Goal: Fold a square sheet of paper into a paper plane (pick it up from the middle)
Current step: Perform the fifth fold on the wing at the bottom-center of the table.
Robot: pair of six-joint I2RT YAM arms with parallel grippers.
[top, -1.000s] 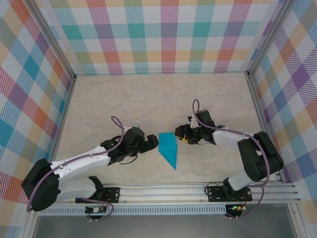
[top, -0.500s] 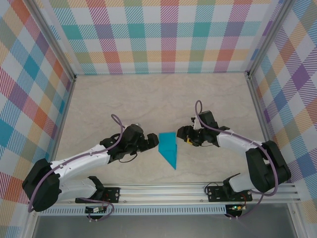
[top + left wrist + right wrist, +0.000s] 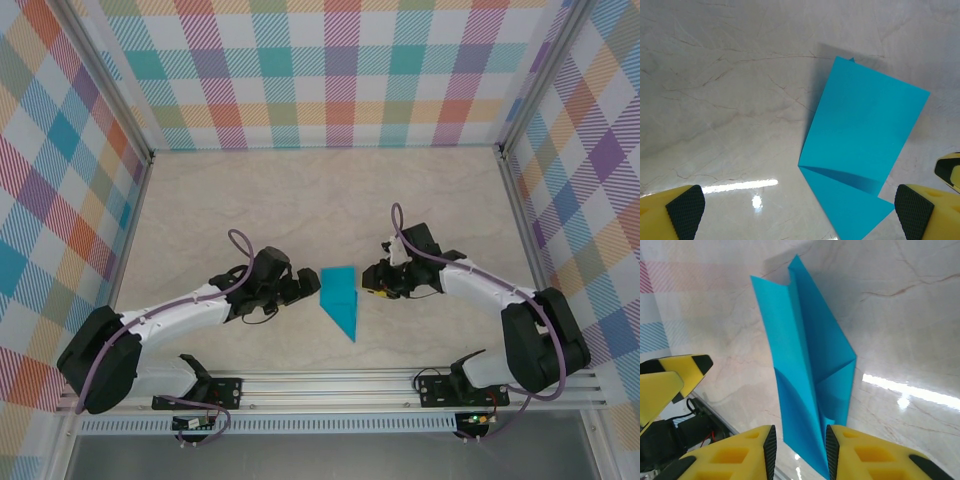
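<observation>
Count – 1 folded teal sheet of paper (image 3: 338, 300), 2 robot arms (image 3: 180, 318), 2 grippers – left gripper (image 3: 309, 288), right gripper (image 3: 369, 278), 2 yellow fingers (image 3: 740, 455) on each – 1 table (image 3: 300, 200), 3 checked walls (image 3: 330, 70).

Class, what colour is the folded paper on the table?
The folded paper is plain teal-blue, clearest in the left wrist view.

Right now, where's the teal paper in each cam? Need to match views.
Top external: teal paper mid-table, between the left pincer and the right pincer.
Left wrist: right half of the frame, pointed end toward the bottom edge.
Right wrist: centre, running from the top down to the bottom edge.
Shared landmark: the pale marbled tabletop it lies on.
</observation>
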